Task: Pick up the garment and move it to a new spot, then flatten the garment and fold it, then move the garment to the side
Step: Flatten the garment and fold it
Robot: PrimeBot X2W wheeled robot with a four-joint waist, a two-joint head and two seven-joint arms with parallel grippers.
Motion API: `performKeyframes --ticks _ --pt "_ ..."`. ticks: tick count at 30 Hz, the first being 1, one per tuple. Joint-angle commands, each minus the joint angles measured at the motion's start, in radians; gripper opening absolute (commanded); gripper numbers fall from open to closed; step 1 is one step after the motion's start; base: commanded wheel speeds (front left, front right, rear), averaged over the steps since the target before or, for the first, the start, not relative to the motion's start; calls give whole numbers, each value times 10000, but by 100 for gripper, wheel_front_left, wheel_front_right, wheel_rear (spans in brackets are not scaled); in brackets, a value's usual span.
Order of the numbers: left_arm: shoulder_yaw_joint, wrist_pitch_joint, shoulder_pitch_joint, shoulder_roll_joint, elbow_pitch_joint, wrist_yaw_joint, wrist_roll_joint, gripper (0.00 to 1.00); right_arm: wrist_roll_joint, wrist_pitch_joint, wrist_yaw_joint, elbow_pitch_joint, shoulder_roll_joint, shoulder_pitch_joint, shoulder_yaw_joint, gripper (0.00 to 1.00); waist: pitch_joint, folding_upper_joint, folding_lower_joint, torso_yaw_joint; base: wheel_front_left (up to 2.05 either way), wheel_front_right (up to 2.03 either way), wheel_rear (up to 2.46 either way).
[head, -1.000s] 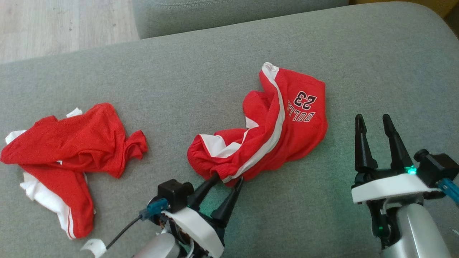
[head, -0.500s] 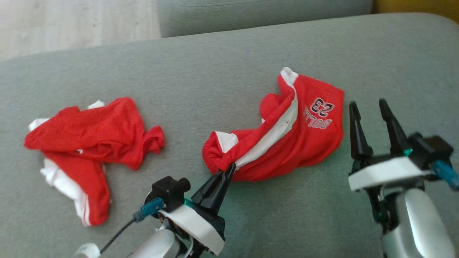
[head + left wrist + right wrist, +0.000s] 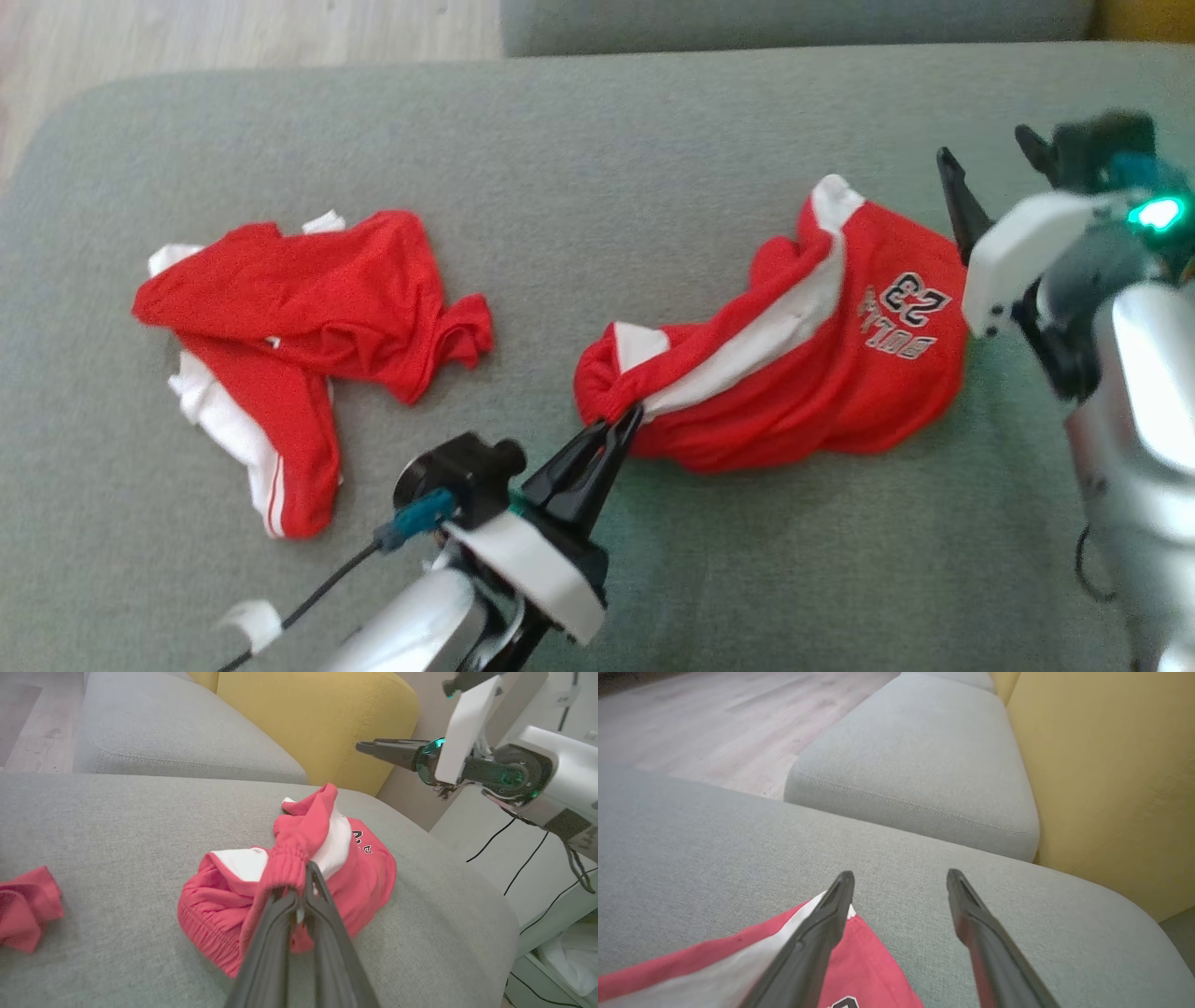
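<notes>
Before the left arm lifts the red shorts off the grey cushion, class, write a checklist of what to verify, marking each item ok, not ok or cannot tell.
1. Left gripper shut on the shorts' elastic waistband: ok.
2. Grip takes a single layer of cloth: cannot tell.
3. Right gripper open, holding nothing: ok.
4. Second red garment lies apart from the shorts: ok.
5. Bare cushion between the two garments for setting down: ok.
</notes>
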Motion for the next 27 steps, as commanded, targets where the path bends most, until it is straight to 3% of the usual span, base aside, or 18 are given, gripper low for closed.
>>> performKeyframes --ticks 1,12,27 --pt "259 4 -503 -9 -264 -29 78 0 121 115 -17 -115 -146 -446 346 100 206 0 -1 206 0 0 0" --pt "-210 36 -1413 -543 238 -257 348 0 1834 803 -17 3174 -1806 -2839 3723 100 1104 0 -1 1126 0 0 0" --pt "-464 -123 -1766 -757 629 -345 363 0 4286 331 -17 4621 -2623 -3796 6823 100 1435 0 -1 1613 0 0 0"
